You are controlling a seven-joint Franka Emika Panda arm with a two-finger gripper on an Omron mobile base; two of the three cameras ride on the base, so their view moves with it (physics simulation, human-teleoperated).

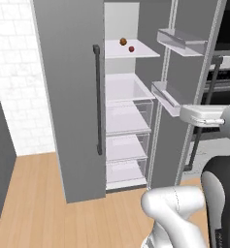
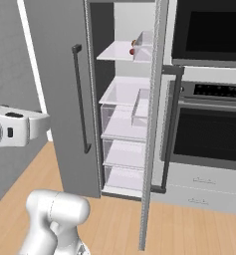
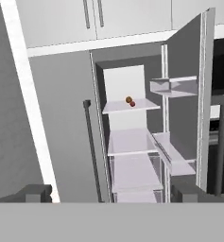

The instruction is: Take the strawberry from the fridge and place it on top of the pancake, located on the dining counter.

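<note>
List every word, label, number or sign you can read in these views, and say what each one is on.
None can be read.
Oven: a row of pale marks on its control panel, too small and blurred to read.
Fridge, its shelves, door bins and the strawberry: no text or labels.

I see the tall grey two-door fridge [image 1: 73, 97] ahead with its right door swung open, tiny red strawberry [image 1: 131, 49] on the upper white shelf [image 1: 140, 52] inside, small orange-brown ball [image 1: 123, 41] just behind-left of it, clear drawers [image 1: 128, 121] below, black built-in wall oven [image 2: 209, 124] right of the fridge.
</note>
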